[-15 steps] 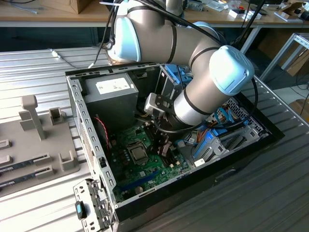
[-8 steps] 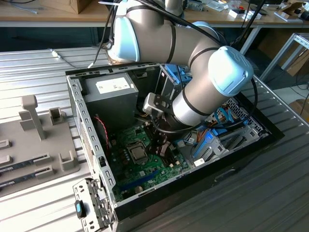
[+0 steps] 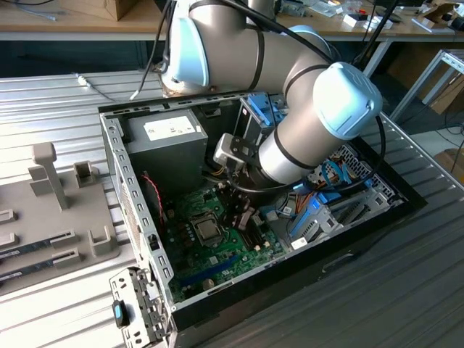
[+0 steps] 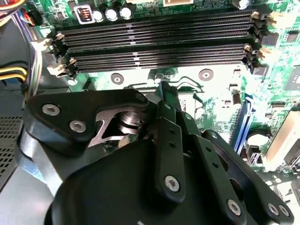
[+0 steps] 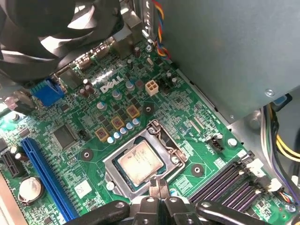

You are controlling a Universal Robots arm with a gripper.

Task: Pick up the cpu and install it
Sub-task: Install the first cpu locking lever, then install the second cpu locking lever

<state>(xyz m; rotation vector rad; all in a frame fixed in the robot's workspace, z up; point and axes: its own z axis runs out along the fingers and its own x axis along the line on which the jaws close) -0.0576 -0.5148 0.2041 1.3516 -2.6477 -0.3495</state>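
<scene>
In the exterior view the black claw (image 3: 241, 210) hung just beside the silvery-grey square cpu (image 3: 207, 230). In the first wrist view its fingertips (image 5: 158, 187) met, empty, above the seated cpu (image 5: 139, 163); any pressing should stay vertical.

From the exterior view we look down at an angle, well back, on the open computer case (image 3: 130, 181) and the arm. In both wrist views we sit close above the motherboard (image 5: 70, 136), past the gripper (image 5: 158, 194), sharing the memory slots (image 4: 159, 42).
</scene>
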